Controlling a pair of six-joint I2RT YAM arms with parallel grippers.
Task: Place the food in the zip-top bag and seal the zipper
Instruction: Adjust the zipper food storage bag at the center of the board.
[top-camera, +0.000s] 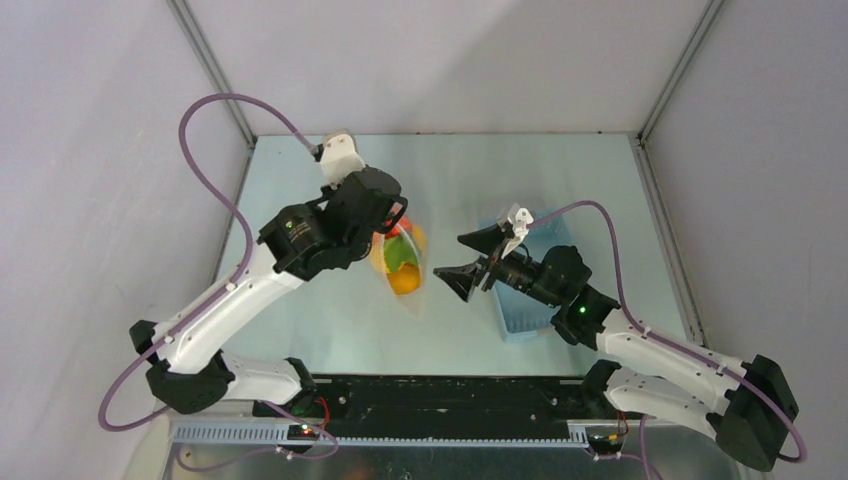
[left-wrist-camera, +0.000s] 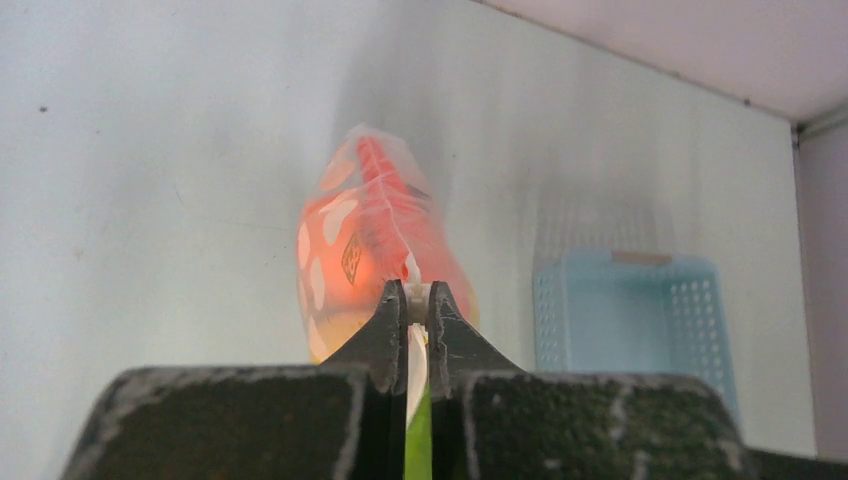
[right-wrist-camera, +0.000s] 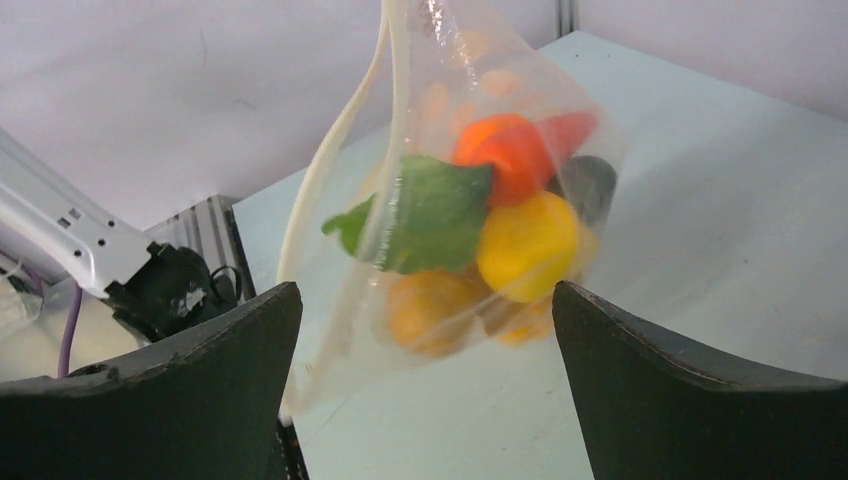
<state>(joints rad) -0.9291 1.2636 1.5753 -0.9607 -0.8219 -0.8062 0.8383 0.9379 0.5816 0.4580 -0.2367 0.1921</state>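
The left end effector (left-wrist-camera: 416, 296) is clamped on the white zipper strip (right-wrist-camera: 340, 140) of the clear dotted plastic zip-top bag (top-camera: 404, 262). The bag hangs left of the light blue perforated plastic basket (top-camera: 522, 322) and holds the toy fruits and vegetables (right-wrist-camera: 525, 245). The right end effector (top-camera: 452, 255) gapes wide and empty between bag and basket.

My right gripper (right-wrist-camera: 425, 290), fingers wide apart, faces a hanging clear bag (right-wrist-camera: 440, 120), white zipper strip (right-wrist-camera: 335, 150) down its left edge, toy food (right-wrist-camera: 525, 245) bunched inside, pale table (right-wrist-camera: 720, 200) behind.

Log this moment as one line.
left gripper: shut on zip-top bag | right gripper: open, empty | food: inside hanging bag
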